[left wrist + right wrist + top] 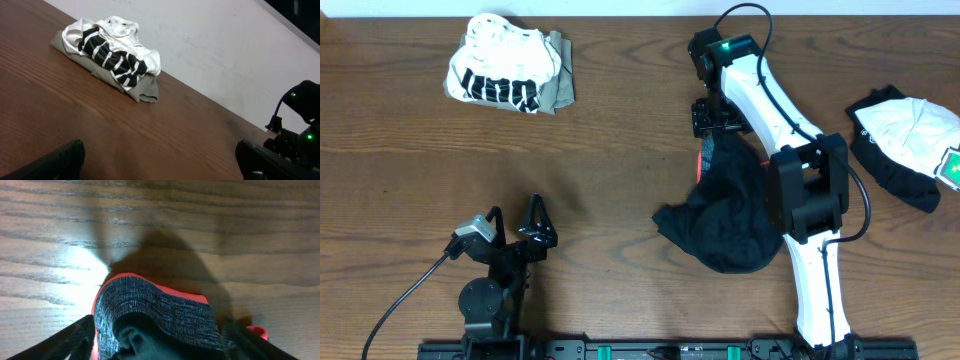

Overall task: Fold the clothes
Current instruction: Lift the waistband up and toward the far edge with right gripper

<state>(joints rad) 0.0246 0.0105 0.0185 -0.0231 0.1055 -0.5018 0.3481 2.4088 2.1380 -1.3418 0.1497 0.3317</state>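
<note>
Right,
- Wooden table (620, 150): brown, grain running L-R, carries all the clothes.
- Right arm (765, 100): white w/ black joints, reaches across the table over the black trousers (725, 220).
- Trousers lie in a rumpled heap at centre-right, narrowing up toward the right gripper (157, 337).
- Black-and-white garment (905, 135): bunched at the far right edge, well apart from the trousers, w/ a green tag (952, 165) on its white part.
- White black-printed top (500, 65): crumpled at upper left, lying on an olive piece (561, 88) that sticks out at its right side.
- Left gripper (516, 208): near the front edge at left, fingers spread fully apart, nothing between them, well apart from all garments.
- Grey waistband (160, 312) w/ red-orange edging: sits between the right gripper's fingers, which stand wide either side of it; can't tell if they pinch the cloth.
</note>
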